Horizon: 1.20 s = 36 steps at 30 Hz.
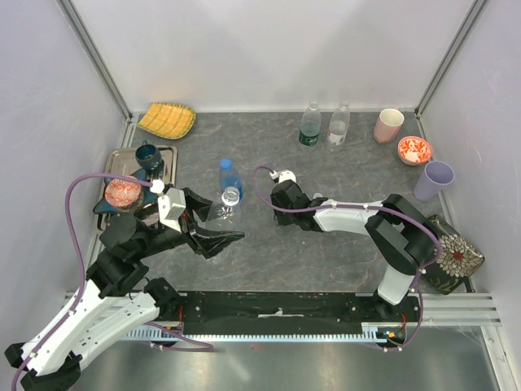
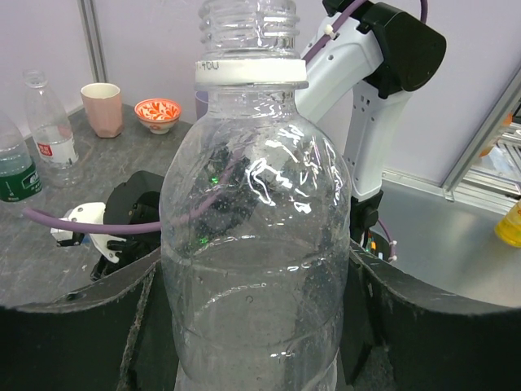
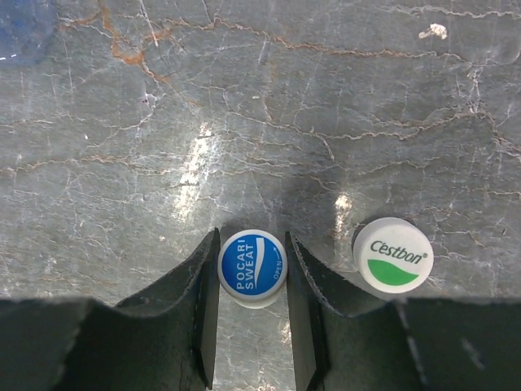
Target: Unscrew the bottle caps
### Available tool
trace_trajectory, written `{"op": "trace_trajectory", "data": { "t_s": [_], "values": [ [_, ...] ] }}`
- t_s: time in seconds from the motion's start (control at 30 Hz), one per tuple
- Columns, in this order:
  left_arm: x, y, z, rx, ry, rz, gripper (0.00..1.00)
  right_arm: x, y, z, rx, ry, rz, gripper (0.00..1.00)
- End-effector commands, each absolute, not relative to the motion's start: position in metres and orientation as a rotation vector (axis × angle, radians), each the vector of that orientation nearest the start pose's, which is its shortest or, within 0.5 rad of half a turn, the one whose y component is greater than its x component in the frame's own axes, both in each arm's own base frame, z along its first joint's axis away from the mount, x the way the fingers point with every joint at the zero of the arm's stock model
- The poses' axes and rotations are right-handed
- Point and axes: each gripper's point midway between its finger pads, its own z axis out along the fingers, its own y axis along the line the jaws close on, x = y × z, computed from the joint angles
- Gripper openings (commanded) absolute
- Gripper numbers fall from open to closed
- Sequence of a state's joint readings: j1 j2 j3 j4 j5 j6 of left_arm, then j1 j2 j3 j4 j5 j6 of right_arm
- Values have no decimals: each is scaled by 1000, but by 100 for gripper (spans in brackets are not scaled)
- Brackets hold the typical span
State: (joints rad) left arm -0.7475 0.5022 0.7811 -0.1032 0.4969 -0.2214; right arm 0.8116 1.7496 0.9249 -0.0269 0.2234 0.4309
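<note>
**Left gripper loaded, mid-counter**

Left gripper clamped on clear bottle, neck uncapped; blue-tinted bottle just behind. Right gripper opens around white-and-blue cap low over counter. White-and-green cap lies just beside one finger's outer edge. Bare stone ahead.

Bright, even overhead light. Glare patches gleam on the marble surface and the clear bottle. The fingers cast soft shadows.
</note>
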Motion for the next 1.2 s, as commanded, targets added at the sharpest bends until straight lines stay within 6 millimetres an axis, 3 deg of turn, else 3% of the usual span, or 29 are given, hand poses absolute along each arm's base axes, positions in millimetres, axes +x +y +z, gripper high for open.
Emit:
{"op": "trace_trajectory", "data": {
  "t_s": [0.0, 0.07, 0.27, 0.33, 0.4, 0.5, 0.57, 0.6, 0.63, 0.7, 0.73, 0.8, 0.83, 0.9, 0.93, 1.03, 1.1, 1.17],
  "values": [
    [114, -225, 370, 785, 1261, -1109, 37, 289, 277, 1, -346, 2446, 264, 44],
    [115, -226, 369, 784, 1265, -1110, 37, 284, 273, -4, -344, 2458, 252, 54],
    [115, -226, 366, 783, 1270, -1113, 37, 278, 270, -6, -351, 2459, 237, 65],
    [115, -226, 366, 783, 1272, -1113, 37, 280, 273, 0, -346, 2442, 248, 67],
    [115, -226, 366, 781, 1270, -1110, 37, 286, 277, 22, -322, 2394, 276, 70],
    [117, -226, 367, 781, 1269, -1100, 37, 301, 281, 82, -268, 2286, 306, 77],
    [119, -227, 369, 787, 1268, -1094, 37, 316, 284, 144, -216, 2175, 334, 81],
    [119, -228, 369, 789, 1268, -1092, 37, 316, 269, 154, -201, 2185, 249, 82],
    [119, -228, 370, 794, 1265, -1092, 37, 327, 270, 193, -171, 2125, 253, 83],
    [121, -231, 372, 804, 1263, -1090, 37, 328, 247, 228, -125, 2086, 161, 85],
    [123, -233, 371, 808, 1267, -1089, 37, 329, 242, 265, -96, 2021, 179, 85],
    [128, -239, 370, 824, 1266, -1085, 37, 324, 231, 301, -67, 1954, 201, 85],
    [130, -241, 369, 830, 1266, -1084, 37, 315, 226, 333, -56, 1886, 279, 85],
    [142, -250, 360, 853, 1289, -1059, 37, 304, 229, 366, -58, 1779, 422, 85],
    [146, -253, 360, 858, 1289, -1047, 37, 284, 238, 392, -117, 1713, 579, 85],
    [160, -268, 354, 905, 1320, -1034, 37, 255, 262, 432, -216, 1599, 834, 88],
    [163, -275, 352, 928, 1326, -1049, 37, 234, 283, 446, -319, 1578, 995, 89],
    [169, -283, 353, 929, 1327, -1061, 37, 220, 301, 441, -411, 1600, 1100, 92]
  ]
}}
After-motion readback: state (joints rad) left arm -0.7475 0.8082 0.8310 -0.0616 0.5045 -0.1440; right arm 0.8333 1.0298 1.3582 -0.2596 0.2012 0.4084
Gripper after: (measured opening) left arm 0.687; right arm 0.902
